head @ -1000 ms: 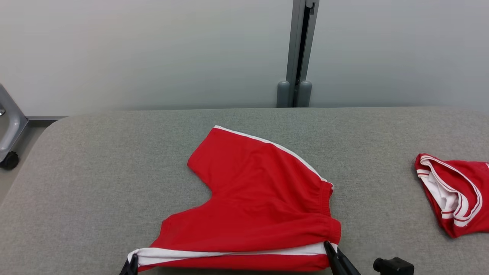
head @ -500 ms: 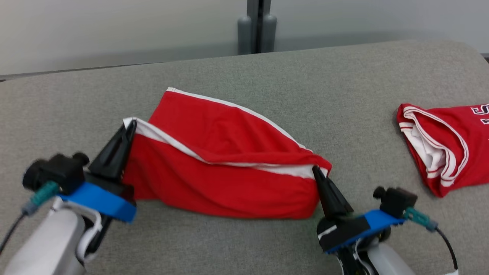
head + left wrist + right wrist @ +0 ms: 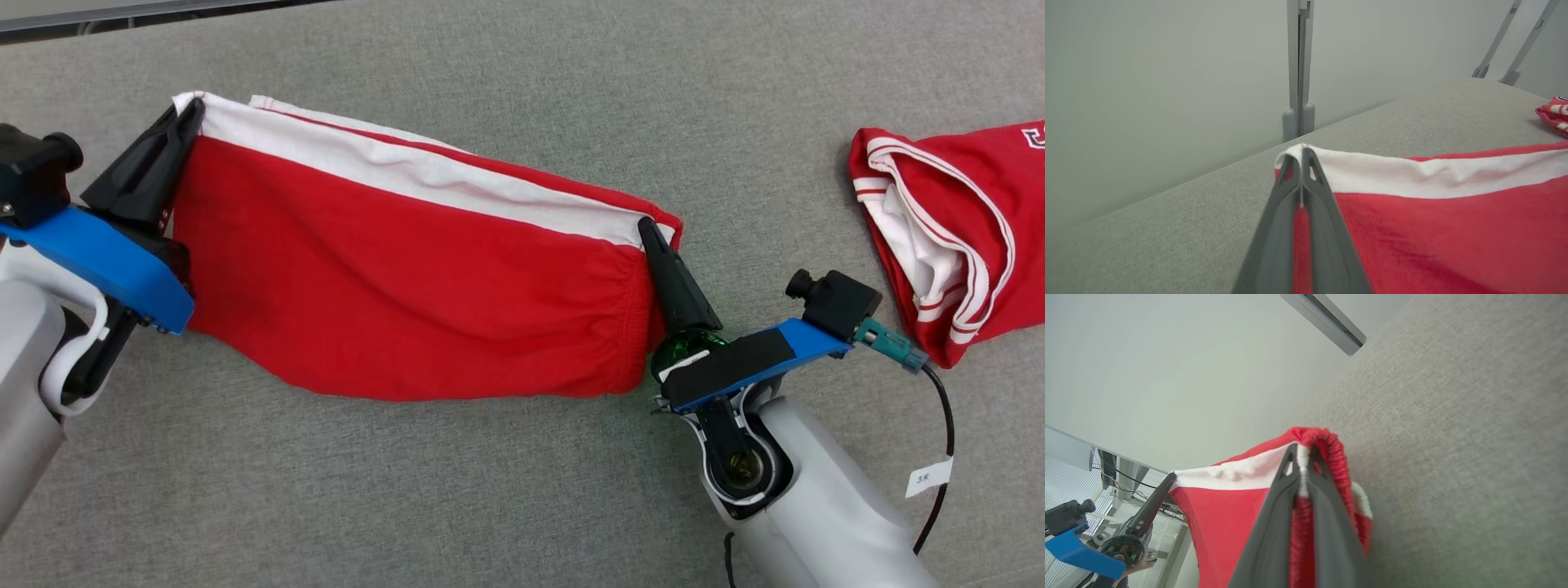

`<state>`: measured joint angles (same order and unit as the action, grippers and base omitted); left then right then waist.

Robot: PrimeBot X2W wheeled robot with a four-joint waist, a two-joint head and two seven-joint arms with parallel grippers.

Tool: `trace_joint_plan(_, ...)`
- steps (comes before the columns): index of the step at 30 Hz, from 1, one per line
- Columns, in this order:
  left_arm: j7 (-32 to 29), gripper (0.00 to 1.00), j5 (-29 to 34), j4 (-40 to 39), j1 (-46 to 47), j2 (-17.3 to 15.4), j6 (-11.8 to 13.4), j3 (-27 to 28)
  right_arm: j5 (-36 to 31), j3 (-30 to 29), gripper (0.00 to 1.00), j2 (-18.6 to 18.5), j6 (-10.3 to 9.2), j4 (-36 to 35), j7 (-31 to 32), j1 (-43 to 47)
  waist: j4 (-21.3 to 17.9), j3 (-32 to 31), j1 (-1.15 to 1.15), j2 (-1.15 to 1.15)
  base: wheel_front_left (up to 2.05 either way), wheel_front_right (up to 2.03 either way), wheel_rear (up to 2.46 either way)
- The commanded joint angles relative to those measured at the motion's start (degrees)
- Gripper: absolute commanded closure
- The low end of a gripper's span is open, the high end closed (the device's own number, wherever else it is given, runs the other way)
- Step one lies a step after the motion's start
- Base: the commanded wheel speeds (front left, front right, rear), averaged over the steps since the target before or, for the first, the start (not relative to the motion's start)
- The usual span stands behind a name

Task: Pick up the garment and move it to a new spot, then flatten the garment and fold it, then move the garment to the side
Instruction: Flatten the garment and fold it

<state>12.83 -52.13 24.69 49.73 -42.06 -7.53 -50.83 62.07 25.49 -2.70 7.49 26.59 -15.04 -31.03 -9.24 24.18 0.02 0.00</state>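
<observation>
Pinching the two ends of a white-striped edge, the left gripper (image 3: 186, 114) and right gripper (image 3: 647, 227) are both clamped on the red shorts (image 3: 408, 286), held stretched between them over the middle of the grey padded table (image 3: 490, 490). A white tag (image 3: 929, 478) on the right arm's cable is too small to read. Near the table's right edge lies a folded red jersey (image 3: 980, 212), its white lettering cut off. The right wrist view shows the gathered waistband (image 3: 1331, 457) beside its fingers. The left wrist view adds a grey post (image 3: 1298, 61) behind the far edge.
</observation>
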Motion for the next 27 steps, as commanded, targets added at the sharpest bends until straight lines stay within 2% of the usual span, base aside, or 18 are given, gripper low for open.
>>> trace_joint_plan(1, 0.6, 1.00, -1.0, 0.7, 1.8, -0.6, 0.1, -1.5, 0.1, -0.4, 1.00, -0.5, -0.01, 0.5, -0.1, -0.1, -0.1, 0.5, -0.02, 0.00, 0.00, 0.00, 0.00)
trace_joint_plan(9, 2.2, 1.00, -4.9, 4.3, 6.7, -0.3, 0.1, -7.7, -2.1, -2.2, 1.00, -0.7, -0.06, 0.0, -0.1, 2.1, -0.9, 1.6, -0.02, 0.00, 0.00, 0.00, 0.00)
trace_joint_plan(14, 2.4, 1.00, -5.4, 5.2, 8.3, 0.2, 0.1, -7.9, -2.0, -2.1, 1.00, -0.7, -0.07, -0.8, -0.1, 3.7, -1.3, 1.7, -0.02, 0.00, 0.00, 0.00, 0.00)
trace_joint_plan(19, 2.4, 1.00, -4.5, 6.6, 6.7, 1.6, 0.1, -7.1, -1.7, 1.2, 1.00, -0.3, -0.06, -1.2, 0.0, 5.4, -1.6, 1.2, -0.02, 0.00, 0.00, 0.00, 0.00)
trace_joint_plan(20, 2.4, 1.00, -4.4, 6.8, 6.3, 2.1, 0.1, -6.5, -2.2, 1.7, 0.89, -0.2, -0.06, -1.0, 0.0, 5.4, -1.6, 1.1, -0.02, 0.00, 0.00, 0.00, 0.00)
trace_joint_plan(21, 2.4, 0.66, -4.0, 6.9, 5.8, 2.4, 0.1, -6.1, -2.8, 1.8, 0.51, -0.2, -0.05, -0.9, 0.0, 5.2, -1.6, 1.0, -0.02, 0.00, 0.00, 0.00, 0.00)
trace_joint_plan(22, 2.4, 0.15, -4.0, 7.2, 5.3, 2.7, 0.1, -5.5, -3.5, 1.6, 0.00, -0.3, -0.05, -0.7, 0.0, 5.1, -1.5, 0.7, -0.02, 0.00, 0.00, 0.00, 0.00)
trace_joint_plan(23, 2.4, 0.00, -3.8, 7.6, 4.7, 3.1, 0.1, -4.6, -4.3, 1.3, 0.00, -0.3, -0.03, -0.7, 0.0, 5.0, -1.5, 0.5, -0.02, 0.00, 0.00, 0.00, 0.00)
trace_joint_plan(27, 2.4, 0.00, -1.3, 8.6, 1.3, 5.2, 0.1, -0.1, -8.6, -1.4, 0.00, -0.5, -0.01, -0.4, -0.1, 5.6, -1.0, -0.9, -0.02, 0.00, 0.00, 0.00, 0.00)
